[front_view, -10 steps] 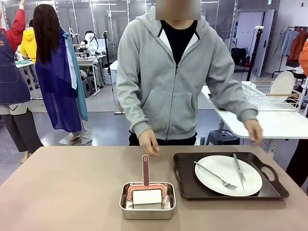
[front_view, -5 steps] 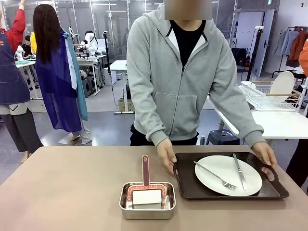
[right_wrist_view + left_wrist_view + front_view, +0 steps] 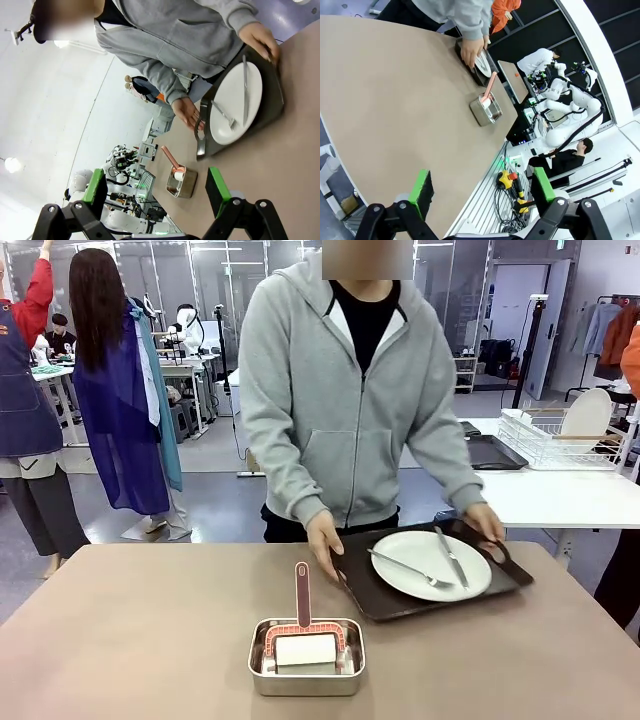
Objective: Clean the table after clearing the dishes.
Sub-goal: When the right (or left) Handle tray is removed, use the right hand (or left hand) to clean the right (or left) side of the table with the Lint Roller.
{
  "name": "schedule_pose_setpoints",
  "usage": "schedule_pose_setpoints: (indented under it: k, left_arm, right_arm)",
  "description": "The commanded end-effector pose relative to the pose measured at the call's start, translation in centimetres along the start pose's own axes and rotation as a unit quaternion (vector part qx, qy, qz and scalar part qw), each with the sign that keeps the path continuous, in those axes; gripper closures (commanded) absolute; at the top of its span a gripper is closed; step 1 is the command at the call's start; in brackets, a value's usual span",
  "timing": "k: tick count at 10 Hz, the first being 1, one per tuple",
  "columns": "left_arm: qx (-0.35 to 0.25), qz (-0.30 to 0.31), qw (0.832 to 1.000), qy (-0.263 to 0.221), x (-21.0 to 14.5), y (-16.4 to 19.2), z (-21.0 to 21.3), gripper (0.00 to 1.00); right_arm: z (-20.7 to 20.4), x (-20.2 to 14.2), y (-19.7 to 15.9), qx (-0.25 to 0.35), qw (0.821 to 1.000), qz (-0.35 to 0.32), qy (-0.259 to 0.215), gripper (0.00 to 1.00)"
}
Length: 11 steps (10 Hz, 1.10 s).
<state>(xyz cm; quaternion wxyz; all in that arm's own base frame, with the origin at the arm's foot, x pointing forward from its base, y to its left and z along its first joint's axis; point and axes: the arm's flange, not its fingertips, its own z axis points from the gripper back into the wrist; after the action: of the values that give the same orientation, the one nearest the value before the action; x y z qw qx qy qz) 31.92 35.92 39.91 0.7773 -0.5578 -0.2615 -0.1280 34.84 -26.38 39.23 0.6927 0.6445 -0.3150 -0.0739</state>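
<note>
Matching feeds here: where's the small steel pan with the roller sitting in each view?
Front view: steel pan at bottom centre, on the table near its close edge.
Left wrist view: steel pan just right of centre, by the table's edge.
Right wrist view: steel pan at lower centre.
Shared landmark: the dark tray in the person's hands, just past the pan.

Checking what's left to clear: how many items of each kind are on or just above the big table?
Tray: 1
Plate: 1
Fork: 1
Knife: 1
Steel pan: 1
Roller: 1
Total: 6
</note>
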Motion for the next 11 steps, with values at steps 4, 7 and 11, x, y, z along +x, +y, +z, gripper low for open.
schedule_pose_setpoints:
  k: [4, 7, 11]
  left_arm:
    - [0.0, 0.0, 1.0, -0.003, -0.5, -0.8, -0.2, 0.0]
    - [0.0, 0.0, 1.0, -0.003, -0.5, -0.8, -0.2, 0.0]
    - [0.0, 0.0, 1.0, -0.003, -0.5, -0.8, -0.2, 0.0]
  right_arm:
    - [-2.9, 2.5, 3.6, -0.025, 0.999, 0.025, 0.04, 0.0]
    - [-16.8, 11.0, 14.3, -0.111, 0.963, 0.111, 0.217, 0.0]
    - [-39.9, 10.9, 20.0, -0.234, 0.821, 0.226, 0.469, 0.0]
